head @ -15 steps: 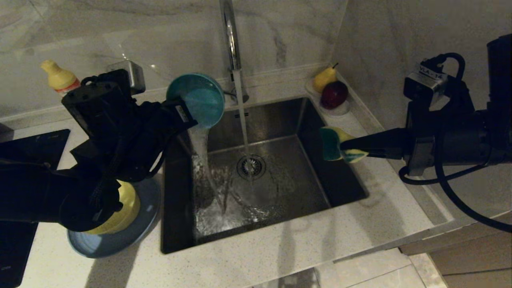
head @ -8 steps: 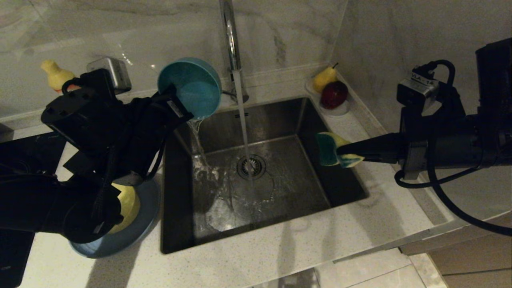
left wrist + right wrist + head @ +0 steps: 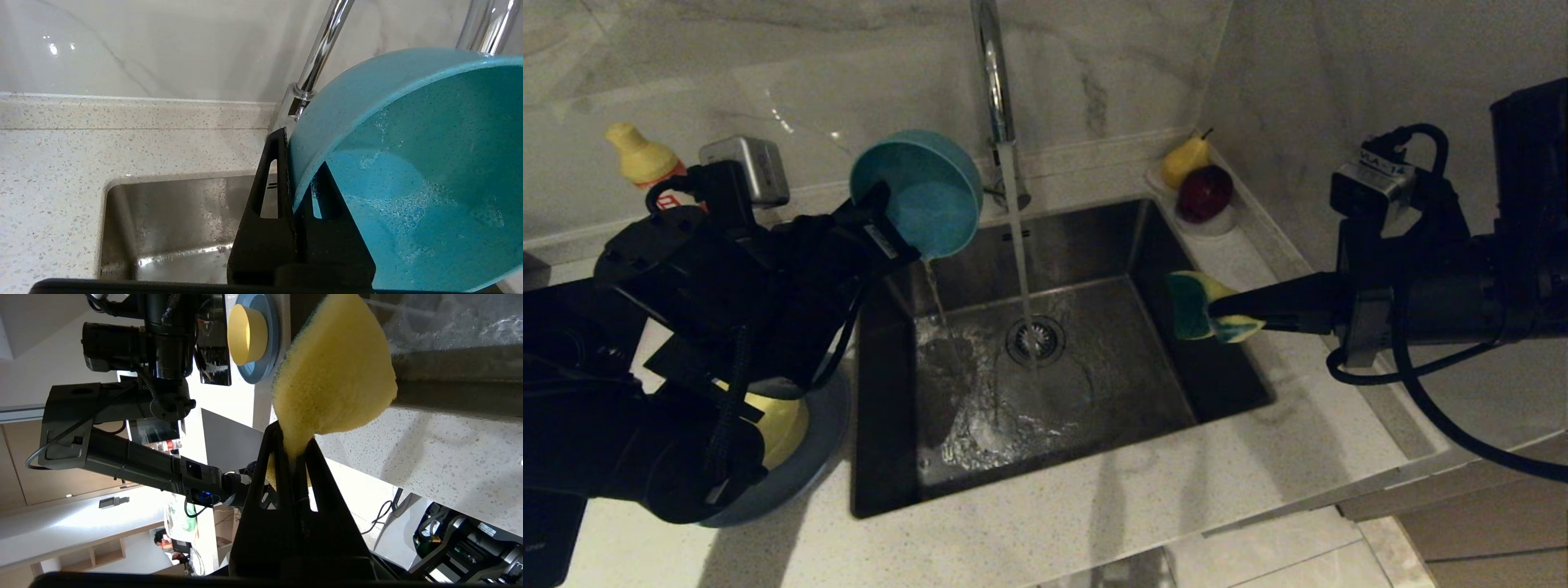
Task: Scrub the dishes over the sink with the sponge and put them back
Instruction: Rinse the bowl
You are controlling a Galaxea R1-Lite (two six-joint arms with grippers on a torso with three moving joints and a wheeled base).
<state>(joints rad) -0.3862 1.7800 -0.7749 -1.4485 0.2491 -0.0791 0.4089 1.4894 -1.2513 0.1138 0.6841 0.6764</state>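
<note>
One matte teal bowl [image 3: 923, 196], tilted, seemingly wet

The head view is dim and warm-tinted, with both arms reduced to near-black masses at the left and right edges. Glare runs down the chrome tap [image 3: 992, 73] at the top centre, and wet glints scatter across the sink [image 3: 1054, 384] floor. Soft shadows of the arms fall on the counter [image 3: 1094, 523] along the lower edge. The left wrist view is bright and evenly lit; small highlights dot the marble wall at upper left. In the right wrist view the room at lower left is overexposed, and the sponge [image 3: 333, 371] looks crisp.
</note>
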